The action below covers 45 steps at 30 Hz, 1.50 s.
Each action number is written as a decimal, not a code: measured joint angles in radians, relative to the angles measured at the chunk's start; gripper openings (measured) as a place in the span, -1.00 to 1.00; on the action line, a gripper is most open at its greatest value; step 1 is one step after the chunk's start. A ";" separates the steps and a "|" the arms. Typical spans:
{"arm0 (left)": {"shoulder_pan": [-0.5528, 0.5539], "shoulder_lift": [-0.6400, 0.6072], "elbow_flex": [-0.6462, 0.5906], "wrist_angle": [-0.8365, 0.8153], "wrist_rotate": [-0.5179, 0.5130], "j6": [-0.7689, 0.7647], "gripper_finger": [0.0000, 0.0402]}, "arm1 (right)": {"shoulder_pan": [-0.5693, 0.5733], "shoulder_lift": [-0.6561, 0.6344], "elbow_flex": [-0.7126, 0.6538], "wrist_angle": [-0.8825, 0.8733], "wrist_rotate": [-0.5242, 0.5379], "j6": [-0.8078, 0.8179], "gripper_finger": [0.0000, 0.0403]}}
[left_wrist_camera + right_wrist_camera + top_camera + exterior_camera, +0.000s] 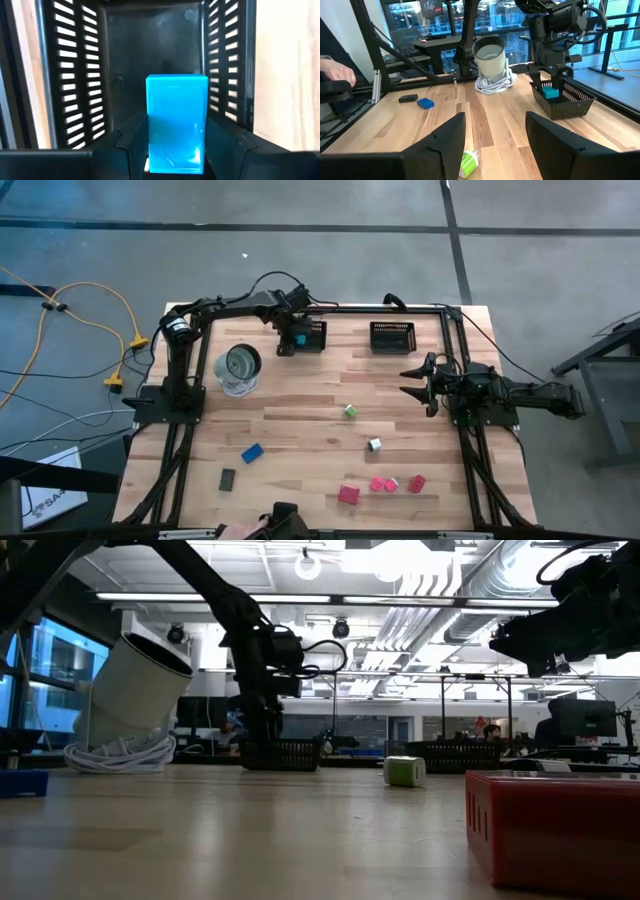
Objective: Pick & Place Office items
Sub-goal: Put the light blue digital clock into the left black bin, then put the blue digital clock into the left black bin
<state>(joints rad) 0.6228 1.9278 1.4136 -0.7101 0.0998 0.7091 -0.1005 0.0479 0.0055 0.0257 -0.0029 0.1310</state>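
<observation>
Red and boxy, one office block [552,828] fills the near corner of my low view, with a green-and-white one [405,771] farther back on the tabletop [300,430]. My left gripper [287,340] hangs over the left mesh basket [312,335], its fingers [125,142] closed on a teal block [176,122] held upright above the basket floor. My right gripper [408,380] waits at the tabletop's right side, fingers [440,137] spread apart with nothing between them. Scattered nearer the front edge I see a blue block [251,452], a black one [227,478], a white one [374,445] and pink pieces [384,484]. A white cup [238,368] rests tilted on a cable coil.
</observation>
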 joint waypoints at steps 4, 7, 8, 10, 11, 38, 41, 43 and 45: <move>-0.003 0.000 0.000 0.000 0.000 -0.007 -0.19 | 0.000 0.000 0.000 0.000 0.000 0.000 -0.03; -0.005 0.000 0.000 -0.001 -0.002 -0.019 -0.19 | 0.000 0.000 0.000 0.000 0.000 0.000 -0.03; -0.005 0.000 0.000 -0.002 -0.002 -0.027 -0.19 | 0.000 0.000 0.000 0.000 0.000 0.000 -0.03; -0.006 0.000 0.000 -0.003 -0.002 -0.032 -0.19 | 0.000 0.000 0.000 0.000 0.000 0.000 -0.03; -0.006 0.000 0.000 -0.008 -0.002 -0.050 -0.19 | 0.000 0.000 0.000 0.000 0.000 0.000 -0.03; 0.001 0.000 0.000 -0.023 0.024 -0.028 -0.11 | 0.000 0.000 0.000 0.000 0.000 0.000 -0.03; 0.006 0.000 0.000 -0.023 0.029 -0.028 -0.11 | 0.000 0.000 0.000 0.000 0.000 0.000 -0.03; 0.006 0.000 0.000 -0.022 0.031 -0.028 -0.11 | 0.000 0.000 0.000 0.000 0.000 0.000 -0.03; 0.006 0.000 0.000 -0.022 0.031 -0.028 -0.11 | 0.000 0.000 0.000 0.000 0.000 0.000 -0.03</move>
<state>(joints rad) 0.6286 1.9282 1.4132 -0.7322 0.1308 0.6814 -0.1001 0.0477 0.0052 0.0257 -0.0029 0.1310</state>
